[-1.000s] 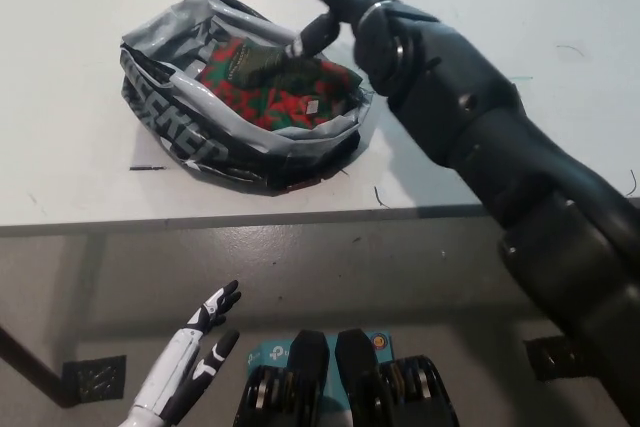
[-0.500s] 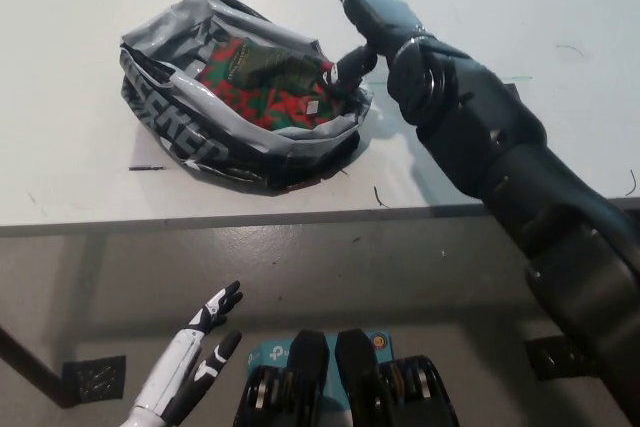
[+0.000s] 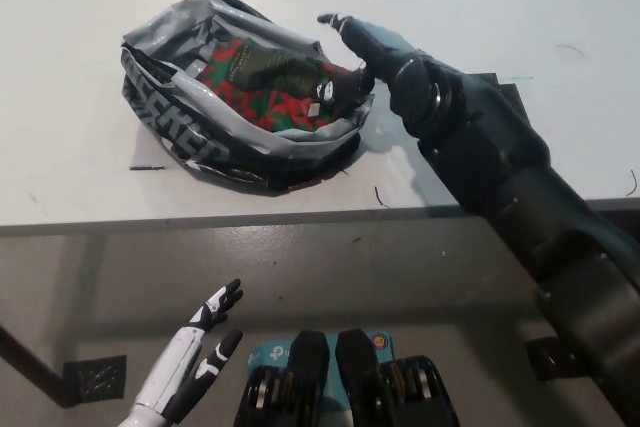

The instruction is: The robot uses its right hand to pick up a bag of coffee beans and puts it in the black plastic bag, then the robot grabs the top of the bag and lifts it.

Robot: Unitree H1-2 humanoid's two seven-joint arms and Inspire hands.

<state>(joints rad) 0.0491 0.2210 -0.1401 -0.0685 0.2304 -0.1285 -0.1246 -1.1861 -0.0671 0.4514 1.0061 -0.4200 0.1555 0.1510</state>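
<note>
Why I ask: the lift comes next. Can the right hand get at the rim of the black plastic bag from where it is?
Probably yes. The right hand is already at the right rim of the black plastic bag, fingers apart, nothing between them. The coffee bag lies inside, its right end up against that edge.

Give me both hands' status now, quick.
Left hand: open, holding nothing, resting low below the white table.
Right hand: open, fingers spread at the right rim of the crumpled black plastic bag, gripping nothing yet.
</note>
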